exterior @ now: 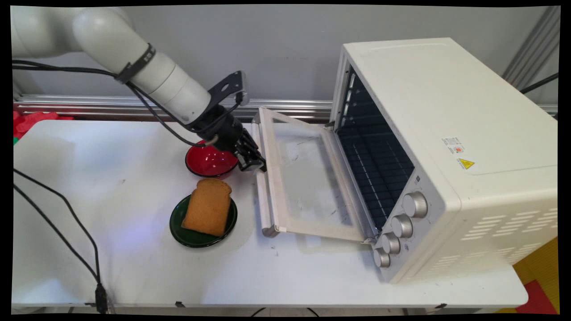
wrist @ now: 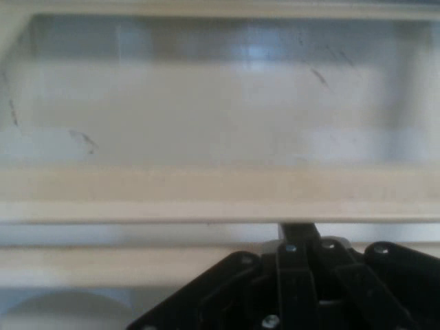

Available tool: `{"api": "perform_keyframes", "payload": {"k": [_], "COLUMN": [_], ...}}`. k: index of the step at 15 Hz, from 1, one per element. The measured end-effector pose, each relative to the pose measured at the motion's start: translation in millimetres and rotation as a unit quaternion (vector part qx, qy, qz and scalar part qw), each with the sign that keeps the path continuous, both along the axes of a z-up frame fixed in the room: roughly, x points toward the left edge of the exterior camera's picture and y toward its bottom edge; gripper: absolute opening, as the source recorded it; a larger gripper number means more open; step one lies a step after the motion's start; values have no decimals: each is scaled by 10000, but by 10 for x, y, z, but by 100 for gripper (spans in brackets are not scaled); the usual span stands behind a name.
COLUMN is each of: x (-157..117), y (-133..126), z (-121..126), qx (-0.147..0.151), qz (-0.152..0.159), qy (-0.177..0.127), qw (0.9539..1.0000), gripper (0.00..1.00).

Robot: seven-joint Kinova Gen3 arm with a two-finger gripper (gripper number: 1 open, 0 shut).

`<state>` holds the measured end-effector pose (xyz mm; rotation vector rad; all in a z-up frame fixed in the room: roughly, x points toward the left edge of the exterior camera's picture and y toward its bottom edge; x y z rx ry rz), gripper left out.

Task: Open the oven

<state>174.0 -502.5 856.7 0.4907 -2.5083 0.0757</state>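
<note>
Fingers (exterior: 258, 167) meet oven door (exterior: 308, 178) handle (exterior: 262, 178) beside red bowl (exterior: 209, 161).

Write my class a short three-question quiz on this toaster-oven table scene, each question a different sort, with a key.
1. True or false: the oven door is folded down open.
2. What lies on the green plate? A) an apple B) toast C) a spoon
3. Fill in: the gripper is at the door's ____, beside the red bowl.

Key: 1 true. 2 B, the toast. 3 handle.
</note>
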Motion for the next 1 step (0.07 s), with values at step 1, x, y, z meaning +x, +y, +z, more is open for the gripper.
{"api": "perform_keyframes", "payload": {"k": [1], "x": [42], "y": [14], "z": [-8], "qx": [28], "qz": [13], "qy": [2], "qw": [10000], "gripper": [0]}}
